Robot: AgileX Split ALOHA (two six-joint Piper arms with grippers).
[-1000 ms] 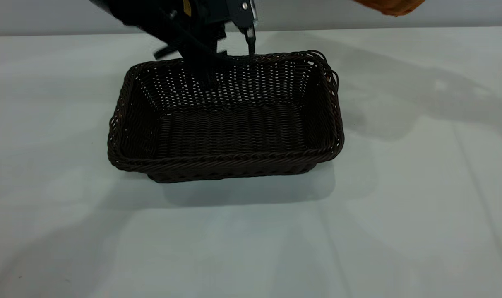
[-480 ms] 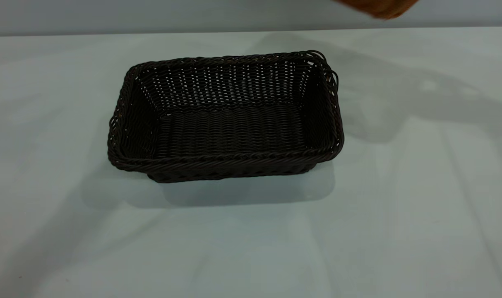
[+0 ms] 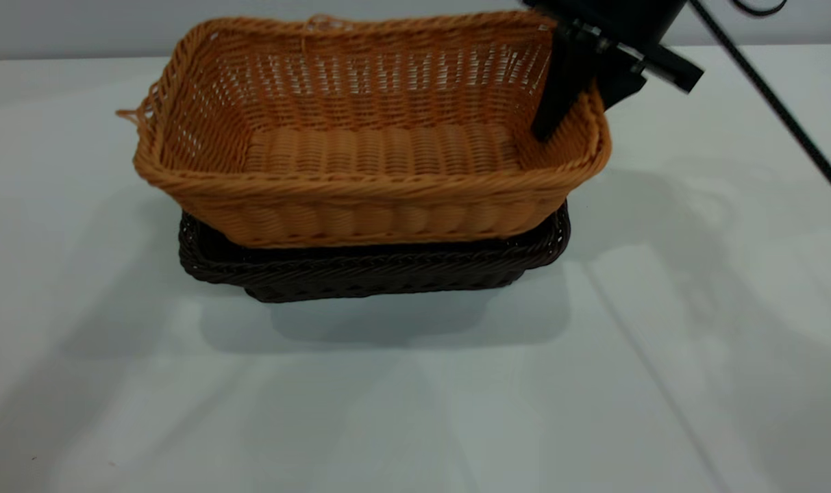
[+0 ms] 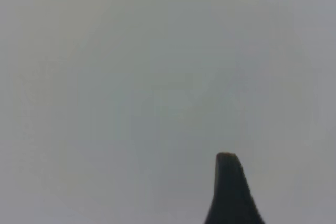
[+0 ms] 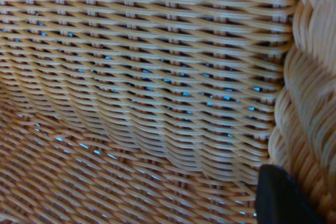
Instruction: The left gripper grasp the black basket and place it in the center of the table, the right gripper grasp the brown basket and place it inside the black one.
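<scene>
The black basket (image 3: 360, 274) stands on the table (image 3: 415, 411) near its middle, and only its front rim and lower wall show. The brown basket (image 3: 367, 144) hangs over it, its base dipping into the black one's opening; whether it rests there I cannot tell. My right gripper (image 3: 583, 103) is shut on the brown basket's right wall, one finger inside and one outside. In the right wrist view a black fingertip (image 5: 283, 198) lies against the woven wall of the brown basket (image 5: 147, 93). The left gripper shows only as one fingertip (image 4: 227, 177) before blank grey, holding nothing.
A black cable (image 3: 771, 103) runs down from the right arm across the table's far right. Bare tabletop lies in front of the baskets and to both sides.
The left gripper lifted off the black basket's back rim and left the exterior view. The right gripper brought the brown basket in from the upper right, down over the black basket.
</scene>
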